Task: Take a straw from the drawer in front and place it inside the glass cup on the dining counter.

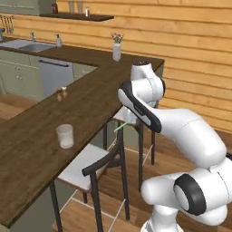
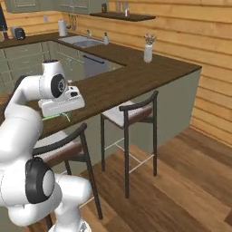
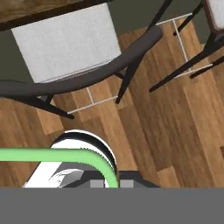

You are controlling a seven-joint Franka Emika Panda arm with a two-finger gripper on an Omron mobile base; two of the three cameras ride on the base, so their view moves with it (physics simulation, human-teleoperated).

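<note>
The glass cup (image 1: 65, 136) stands upright on the dining counter (image 1: 27, 154), near its front edge. The thin light-green straw (image 1: 120, 127) pokes out from under my hand, to the right of the cup and off the counter's edge, above a stool. In the right base view my gripper (image 2: 65, 115) points downward, shut on the straw (image 2: 52, 117), beside the counter (image 2: 122, 86). The hand view shows the straw (image 3: 52, 155) lying crosswise and curving down between my fingertips (image 3: 95, 184), over the floor. The drawer is out of view.
Two black-framed stools (image 1: 90, 165) (image 2: 129, 113) stand along the counter's side, right under and beside my hand. A small shaker (image 1: 62, 93) and a vase with flowers (image 1: 117, 50) stand farther along the counter. A sink (image 1: 27, 45) lies at the back left.
</note>
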